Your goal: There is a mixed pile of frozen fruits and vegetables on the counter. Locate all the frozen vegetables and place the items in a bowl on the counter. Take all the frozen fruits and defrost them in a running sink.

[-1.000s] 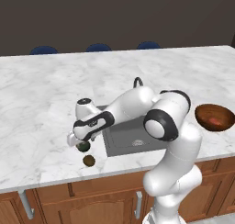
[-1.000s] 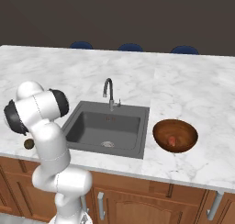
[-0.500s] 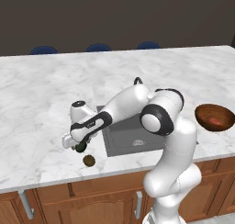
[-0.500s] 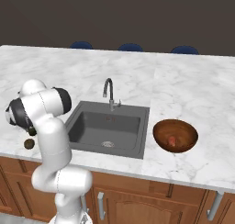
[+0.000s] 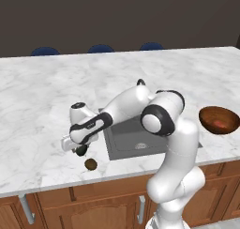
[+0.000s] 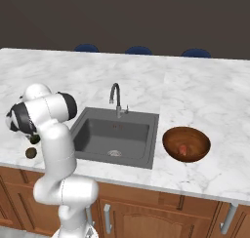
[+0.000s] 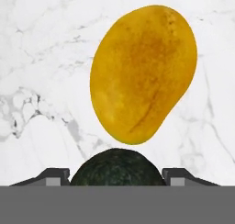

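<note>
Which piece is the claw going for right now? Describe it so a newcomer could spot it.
Start at the sink, then look left along the counter to the claw near the front edge. The dark green ball sits between its fingertips. It is darker than the olive-brown ball nearer the edge and about as wide as the yellow-orange piece beside it.

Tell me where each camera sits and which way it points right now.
Left base view: behind the arm on its left, looking forward and down at the counter; arm rises lower right, gripper over the dark green ball.
Right base view: behind on the right, facing sink and bowl; arm at left.
Hand view: looks down along the gripper at the yellow-orange ball.
Both base views share the olive-brown ball.
</note>
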You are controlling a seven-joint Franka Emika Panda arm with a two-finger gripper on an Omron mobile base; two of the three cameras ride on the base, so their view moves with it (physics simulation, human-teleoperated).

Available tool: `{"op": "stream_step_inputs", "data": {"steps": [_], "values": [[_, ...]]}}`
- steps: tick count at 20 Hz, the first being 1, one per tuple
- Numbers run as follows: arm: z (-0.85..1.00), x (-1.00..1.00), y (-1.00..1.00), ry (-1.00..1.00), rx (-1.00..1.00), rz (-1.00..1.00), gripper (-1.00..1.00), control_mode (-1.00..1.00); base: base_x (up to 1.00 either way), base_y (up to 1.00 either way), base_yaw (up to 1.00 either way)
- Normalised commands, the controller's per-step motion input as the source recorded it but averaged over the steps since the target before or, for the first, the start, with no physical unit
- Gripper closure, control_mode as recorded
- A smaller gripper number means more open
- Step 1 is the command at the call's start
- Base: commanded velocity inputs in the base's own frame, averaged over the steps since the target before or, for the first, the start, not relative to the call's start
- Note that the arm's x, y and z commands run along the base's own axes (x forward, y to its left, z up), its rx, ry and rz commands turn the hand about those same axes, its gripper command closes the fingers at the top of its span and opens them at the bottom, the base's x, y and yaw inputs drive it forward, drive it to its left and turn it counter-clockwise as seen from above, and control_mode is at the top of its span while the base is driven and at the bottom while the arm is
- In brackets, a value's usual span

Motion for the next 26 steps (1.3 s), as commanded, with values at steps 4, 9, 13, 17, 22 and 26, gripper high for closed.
{"op": "stream_step_inputs", "data": {"steps": [4, 9, 13, 17, 22, 26], "values": [[0.06, -0.07, -0.08, 0.1, 0.0, -0.08, 1.0, -1.0, 0.0, 0.0, 0.0], [0.44, -0.15, -0.5, 0.0, 0.01, -0.16, 1.0, -1.0, 0.0, 0.0, 0.0], [0.55, -0.18, -0.47, -0.1, -0.01, -0.12, 1.0, -1.0, 0.0, 0.0, 0.0], [0.49, -0.18, -0.51, -0.11, -0.05, 0.0, 1.0, -1.0, 0.0, 0.0, 0.0], [0.42, -0.19, -0.53, -0.13, -0.04, 0.0, 1.0, -1.0, 0.0, 0.0, 0.0], [0.27, -0.11, -0.63, -0.02, -0.01, -0.09, 1.0, -1.0, 0.0, 0.0, 0.0]]}}
